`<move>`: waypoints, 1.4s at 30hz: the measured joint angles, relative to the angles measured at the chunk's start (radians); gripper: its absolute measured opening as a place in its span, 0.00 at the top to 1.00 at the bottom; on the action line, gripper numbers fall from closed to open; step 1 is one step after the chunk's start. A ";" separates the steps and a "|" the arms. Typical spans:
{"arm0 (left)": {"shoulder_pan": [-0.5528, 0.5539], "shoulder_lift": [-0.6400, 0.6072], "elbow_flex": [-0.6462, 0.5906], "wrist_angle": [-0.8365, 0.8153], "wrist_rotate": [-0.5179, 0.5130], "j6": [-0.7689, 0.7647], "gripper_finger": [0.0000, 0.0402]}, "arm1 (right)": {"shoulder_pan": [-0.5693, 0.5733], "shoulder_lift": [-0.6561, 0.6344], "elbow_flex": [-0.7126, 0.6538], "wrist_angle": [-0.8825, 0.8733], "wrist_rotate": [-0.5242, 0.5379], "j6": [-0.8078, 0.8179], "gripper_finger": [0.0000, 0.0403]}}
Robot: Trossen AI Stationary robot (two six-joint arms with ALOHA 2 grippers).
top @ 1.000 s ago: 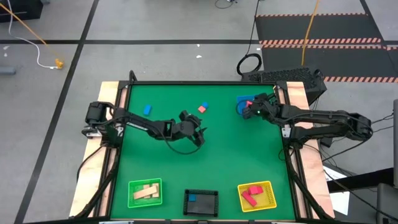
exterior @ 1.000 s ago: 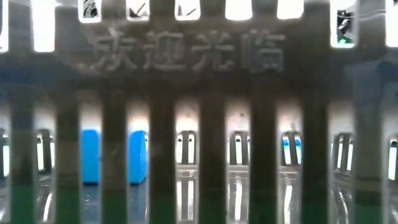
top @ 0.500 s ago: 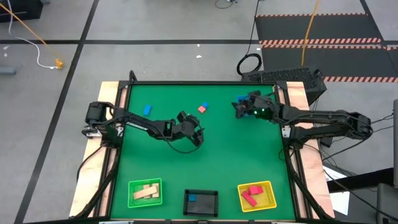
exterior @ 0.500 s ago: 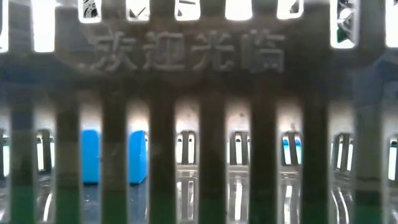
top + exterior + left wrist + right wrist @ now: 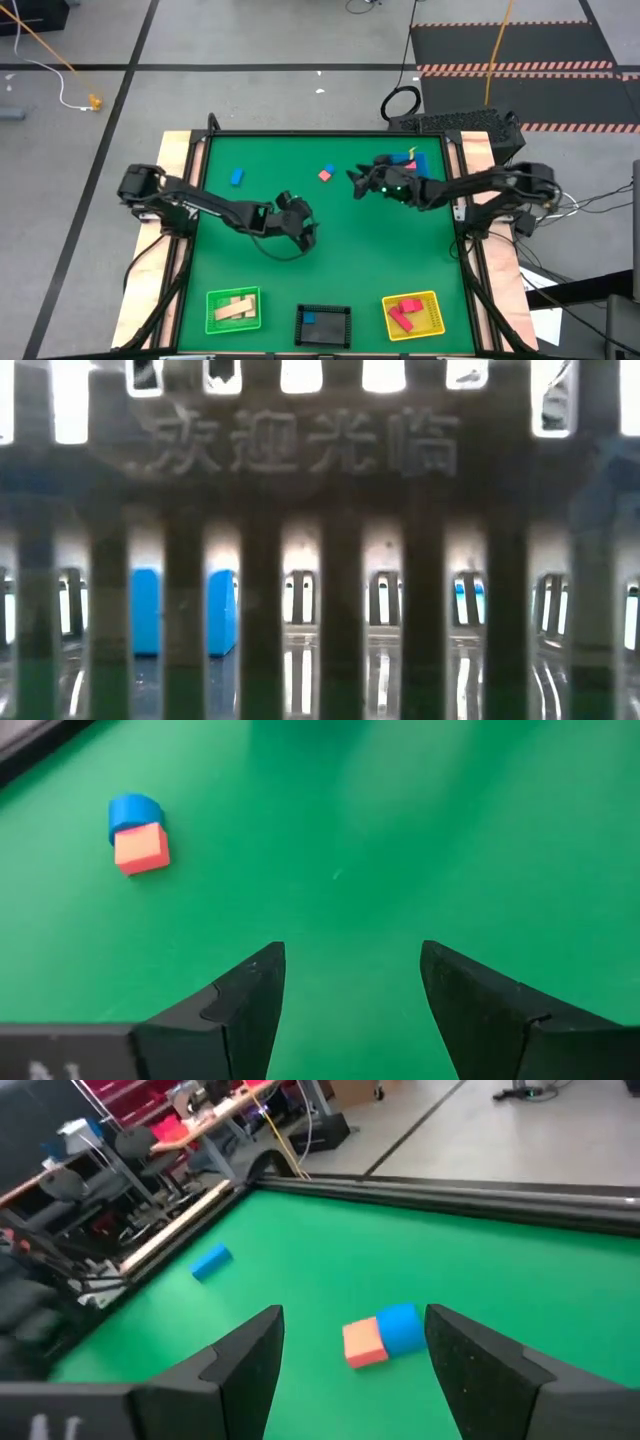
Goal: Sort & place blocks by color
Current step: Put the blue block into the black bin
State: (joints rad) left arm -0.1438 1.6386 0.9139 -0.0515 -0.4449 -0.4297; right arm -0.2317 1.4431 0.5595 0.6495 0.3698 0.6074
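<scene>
A pink block (image 5: 325, 175) lies near the table's far edge with a blue rounded block (image 5: 400, 1327) touching it; the right wrist view shows the pair, pink block (image 5: 364, 1343). A blue block (image 5: 237, 177) lies alone farther left. My right gripper (image 5: 356, 181) is open just right of the pink block, its fingers pointing at it (image 5: 355, 1320). My left gripper (image 5: 306, 228) is open over bare green mat at mid-table (image 5: 350, 975), with the pink block (image 5: 141, 849) and the blue block (image 5: 134, 812) ahead of it.
Along the near edge stand a green tray (image 5: 212, 300) with tan blocks, a black tray (image 5: 300, 318) with one blue block (image 5: 145, 610), and a yellow tray (image 5: 435, 300) with red blocks. A flat blue tray (image 5: 418, 163) with small pieces lies at the far right corner.
My right gripper has moved from the blue tray at the far right corner toward the table's left, ending close to the pink block. My left gripper has shifted a little toward the near edge. No block has moved.
</scene>
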 joint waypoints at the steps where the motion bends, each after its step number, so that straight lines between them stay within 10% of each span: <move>1: -0.007 -0.019 0.000 -0.007 0.000 0.001 0.42 | 0.000 0.030 0.003 0.034 0.000 0.001 0.42; 21: -0.134 -0.219 0.002 -0.142 -0.005 0.000 0.42 | -0.008 0.384 0.320 -0.106 0.159 -0.018 0.42; 42: -0.173 -0.223 0.000 -0.157 -0.011 -0.032 0.42 | -0.043 0.538 0.348 -0.093 0.152 -0.085 0.42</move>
State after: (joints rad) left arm -0.3166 1.4155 0.9138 -0.2089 -0.4562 -0.4622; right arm -0.2750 1.9815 0.9077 0.5570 0.5214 0.5222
